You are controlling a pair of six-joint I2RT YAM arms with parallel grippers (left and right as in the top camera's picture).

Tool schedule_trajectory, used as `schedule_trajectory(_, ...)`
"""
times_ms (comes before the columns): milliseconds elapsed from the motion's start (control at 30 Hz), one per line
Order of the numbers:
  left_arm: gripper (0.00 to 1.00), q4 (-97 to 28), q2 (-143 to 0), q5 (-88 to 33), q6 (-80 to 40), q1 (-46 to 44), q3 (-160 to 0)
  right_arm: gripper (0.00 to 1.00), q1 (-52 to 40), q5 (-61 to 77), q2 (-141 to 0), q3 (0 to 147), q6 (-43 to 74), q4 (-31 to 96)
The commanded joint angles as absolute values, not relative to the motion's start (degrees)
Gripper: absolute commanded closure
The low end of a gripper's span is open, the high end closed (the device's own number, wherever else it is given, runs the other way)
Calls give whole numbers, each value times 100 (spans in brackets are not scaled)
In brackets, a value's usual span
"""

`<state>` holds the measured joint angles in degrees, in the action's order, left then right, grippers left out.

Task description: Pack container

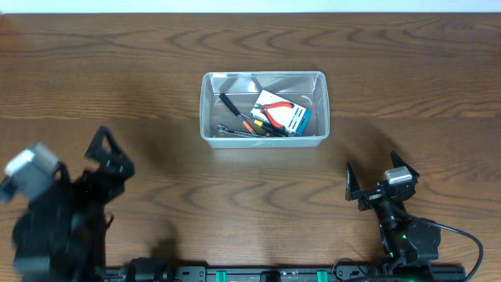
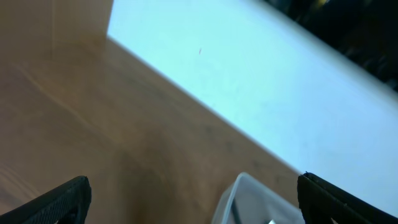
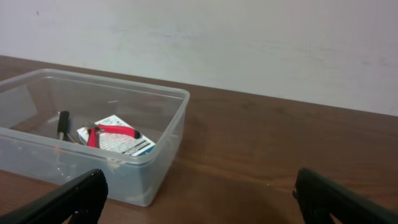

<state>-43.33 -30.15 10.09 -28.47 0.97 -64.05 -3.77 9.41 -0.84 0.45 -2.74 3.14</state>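
We think the packing is nearly done: the container (image 1: pixel 264 75) holds red pliers (image 1: pixel 274 109), a blue-and-white box (image 1: pixel 296 120) and a screwdriver (image 1: pixel 233 108). We see nothing else on the bench (image 1: pixel 117 70). The left gripper (image 1: pixel 115 149) and right gripper (image 1: pixel 372 168) sit near, jaws wide apart and empty.

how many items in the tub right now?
5: box at right, red pliers on it, black-handled tool at left, silver tool along the near wall of the tub, dark tool mid-front. They overlap; more may be hidden.
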Motion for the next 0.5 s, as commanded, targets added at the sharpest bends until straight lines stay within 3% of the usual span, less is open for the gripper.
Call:
schedule_trajectory(0, 2, -4344, -2443, 1208, -2812, 117, -6429, 1, -318, 926, -34, 32, -346, 329)
schedule_trajectory(367, 2, -4657, -1219, 1291, -2814, -174, -5769, 1, -318, 923, -34, 32, -346, 327)
schedule_trajectory(467, 2, -4248, -1151, 1293, -2812, -198, -5207, 1, -318, 926, -34, 32, -346, 327)
